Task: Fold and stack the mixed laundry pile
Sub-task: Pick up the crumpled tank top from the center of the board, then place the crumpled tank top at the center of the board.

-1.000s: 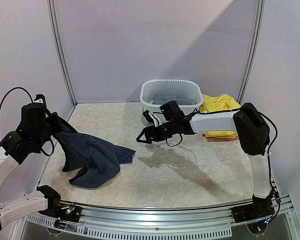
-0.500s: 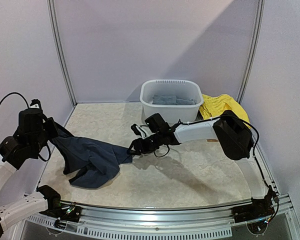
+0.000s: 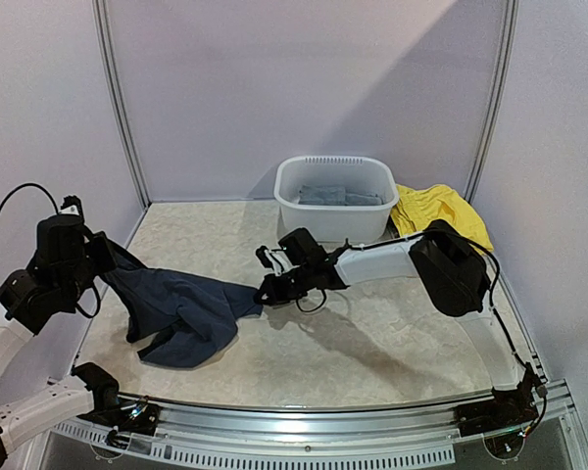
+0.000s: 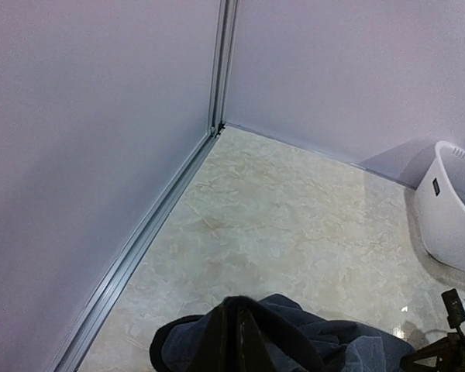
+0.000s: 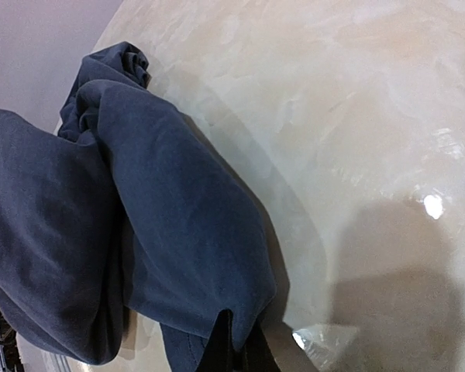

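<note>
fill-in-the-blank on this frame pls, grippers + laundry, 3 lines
1. The right gripper is shut on a corner of the navy garment; the garment's other end is held raised by the ___ gripper.
2. The cloth inside the white basin is ___ in colour.
3. In the top view, the yellow garment lies to the ___ of the basin.

Missing words: left; grey; right

Soft matt navy cloth garment [image 3: 186, 308], glossy marbled table [image 3: 392, 338], white plastic basin [image 3: 351, 219]

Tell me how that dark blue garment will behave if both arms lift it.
Probably floppy: the garment sags in folds between the left gripper and right gripper. Its bunched lower part would likely drag along the table.
</note>
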`<state>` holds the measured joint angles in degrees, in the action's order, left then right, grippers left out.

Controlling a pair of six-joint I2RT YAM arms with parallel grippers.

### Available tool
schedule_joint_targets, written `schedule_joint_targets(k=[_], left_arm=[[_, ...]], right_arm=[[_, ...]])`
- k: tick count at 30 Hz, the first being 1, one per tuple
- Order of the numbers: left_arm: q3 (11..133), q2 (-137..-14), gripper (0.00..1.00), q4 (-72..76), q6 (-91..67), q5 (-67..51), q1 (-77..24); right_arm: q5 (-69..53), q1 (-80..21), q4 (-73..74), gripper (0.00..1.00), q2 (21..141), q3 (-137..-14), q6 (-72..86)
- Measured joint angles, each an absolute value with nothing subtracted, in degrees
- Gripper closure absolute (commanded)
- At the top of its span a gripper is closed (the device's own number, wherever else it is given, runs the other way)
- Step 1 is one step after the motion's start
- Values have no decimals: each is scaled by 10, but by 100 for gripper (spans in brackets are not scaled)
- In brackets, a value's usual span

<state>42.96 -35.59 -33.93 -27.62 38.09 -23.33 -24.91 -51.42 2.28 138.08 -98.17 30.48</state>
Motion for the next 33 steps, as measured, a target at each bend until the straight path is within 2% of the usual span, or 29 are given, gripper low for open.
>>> schedule_joint_targets(k=[6, 18, 33], left_arm=[[424, -336, 100, -319, -270, 348, -233], [426, -321, 100, -307, -268, 322, -233], [479, -282, 100, -308, -268, 301, -233]], right_arm=[[-166, -504, 90, 100, 1297, -929, 251], [42, -457, 201, 100, 923, -857, 138], [104, -461, 322, 100, 693, -802, 123]])
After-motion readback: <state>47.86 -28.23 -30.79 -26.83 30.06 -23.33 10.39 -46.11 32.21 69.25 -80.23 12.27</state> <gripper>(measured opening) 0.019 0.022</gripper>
